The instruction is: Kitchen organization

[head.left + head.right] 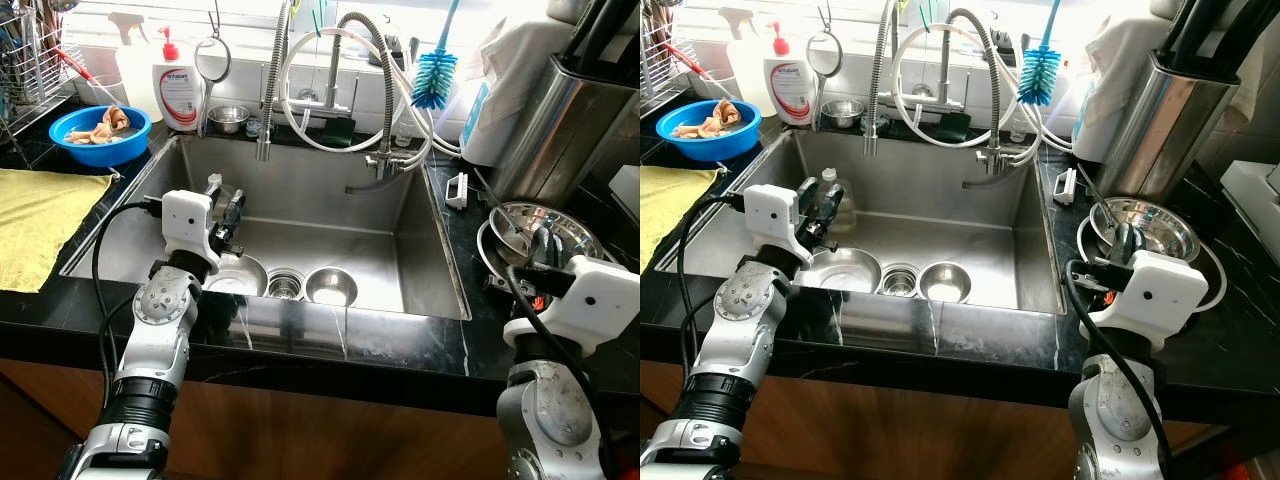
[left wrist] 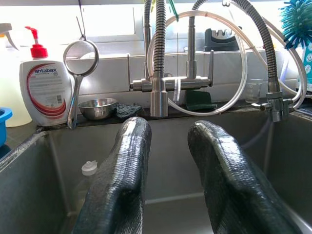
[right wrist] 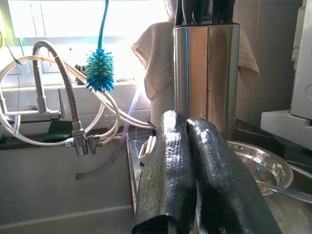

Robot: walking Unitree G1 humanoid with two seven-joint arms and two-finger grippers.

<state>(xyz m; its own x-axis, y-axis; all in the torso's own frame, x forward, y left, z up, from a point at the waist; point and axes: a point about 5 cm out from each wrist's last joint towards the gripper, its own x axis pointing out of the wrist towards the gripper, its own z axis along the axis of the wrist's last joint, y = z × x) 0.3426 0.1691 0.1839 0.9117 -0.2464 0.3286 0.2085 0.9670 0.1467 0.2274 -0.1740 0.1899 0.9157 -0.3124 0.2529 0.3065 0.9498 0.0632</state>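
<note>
1. Steel bowls are what we take this tidying to concern. In the left eye view, a wide shallow steel bowl (image 1: 236, 274) and a smaller round steel bowl (image 1: 331, 286) sit on the floor of the stainless sink basin (image 1: 420, 262), either side of the drain strainer (image 1: 284, 287). Our left gripper (image 1: 229, 215) hangs just above the wide bowl, at about 11 o'clock from it. If we descend off-centre, we judge the thin rim could skid away.

2. In the right eye view, a clear plastic bottle with a white cap (image 1: 837, 203) stands just beyond the left gripper; a careless reach could topple it. Our right gripper (image 1: 1127, 240) sits over a polished steel dish (image 1: 1163, 231) on the black counter.

3. In the left wrist view, the fingers (image 2: 122, 180) stand apart, empty, facing the coiled spring faucet (image 2: 158, 73) at 12 o'clock. Lifting too high risks snagging its hoses.

4. In the right wrist view, the fingers (image 3: 168, 170) are pressed together, holding nothing. A tall steel knife block (image 3: 207, 73) lies at 12 o'clock; swinging forward could knock it.
</note>
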